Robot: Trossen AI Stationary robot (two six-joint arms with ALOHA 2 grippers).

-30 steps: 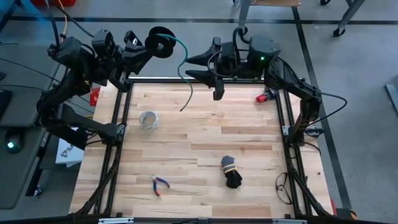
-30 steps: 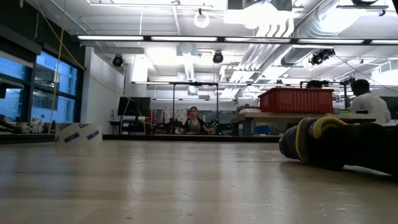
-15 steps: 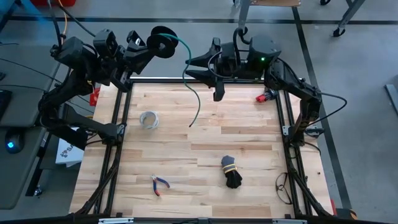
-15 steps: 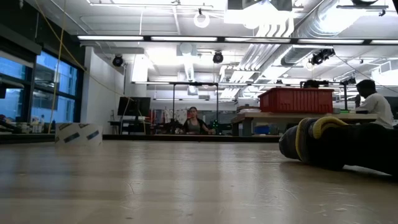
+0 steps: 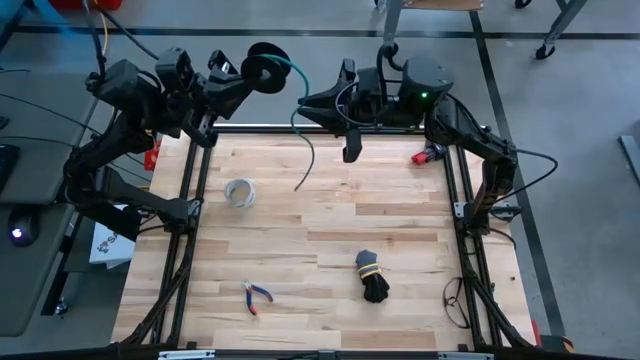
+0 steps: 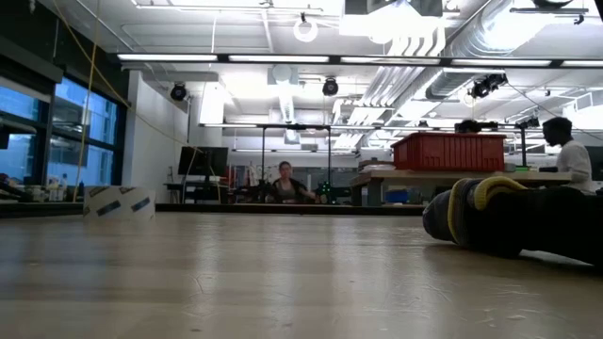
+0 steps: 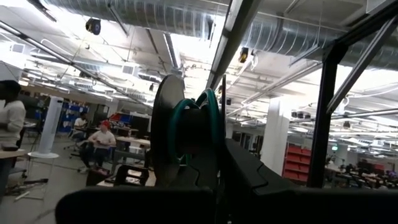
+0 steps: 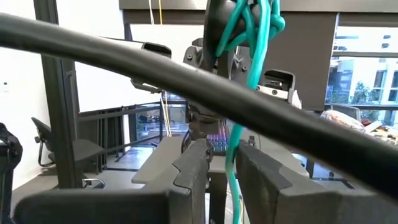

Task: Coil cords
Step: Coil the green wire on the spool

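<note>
A dark round coil (image 5: 263, 67) of thin green cord is up beyond the table's far edge, with my left gripper (image 5: 243, 78) shut on it. In the left wrist view the coil (image 7: 186, 124) stands edge-on above the fingers. The green tail (image 5: 299, 150) runs right from the coil, bends down and hangs free over the far part of the table. My right gripper (image 5: 303, 107) faces the coil from the right, open. The tail (image 8: 234, 155) passes between its two fingers, close to one of them; I cannot tell whether it touches. My left gripper pinches the coil's lower part (image 7: 189, 163) between its two fingers, which come from the table's left and slant upward. The coil stands upright at the fingertips, lifted clear of the table, with the tail slack below it.
On the wooden table lie a pale ring (image 5: 239, 192) at the left, a black cord bundle with a yellow tie (image 5: 372, 275) near the middle right, and small pliers (image 5: 256, 296) near the front. The low view shows the bundle (image 6: 499, 221) and people in the room beyond.
My right gripper's fingers have drawn closer together around the hanging tail, while the hand has stayed in place. The tail's free end has swung toward the near edge and partly back.
</note>
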